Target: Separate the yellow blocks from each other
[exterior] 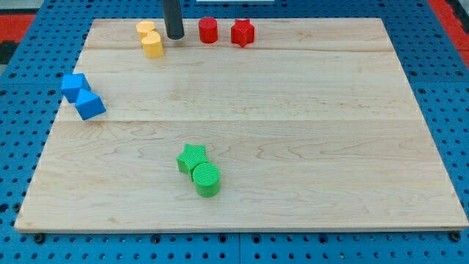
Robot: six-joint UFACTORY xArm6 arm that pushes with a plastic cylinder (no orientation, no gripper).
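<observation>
Pale wooden board [293, 110] is lying on a blue pegboard bench [22, 147], filling most of the view. At about eleven o'clock from the board's middle, near the top edge, two yellow blocks are sitting touching each other: the upper yellow block [145, 29], hexagonal, and the lower yellow block [152, 45], whose exact shape is hard to tell. My tip [174, 36] is standing just beside them at their three o'clock, close but seemingly not touching; the rod carries no jaws, so nothing is being held. Farther toward three o'clock along the top edge are sitting a red cylinder [208, 31] and a red star [242, 32], slightly apart. Two blue blocks [82, 95] are touching each other at the board's nine o'clock edge, and a green star [191, 158] is touching a green cylinder [207, 179] toward six o'clock. To split the yellow pair cleanly, I judge the tip should be working on one block only, ideally pressing the lower one toward six or seven o'clock into open board. A push aimed at the seam between them risks sliding both together toward nine o'clock, and pushing the upper one toward twelve risks sending it off the nearby edge.
</observation>
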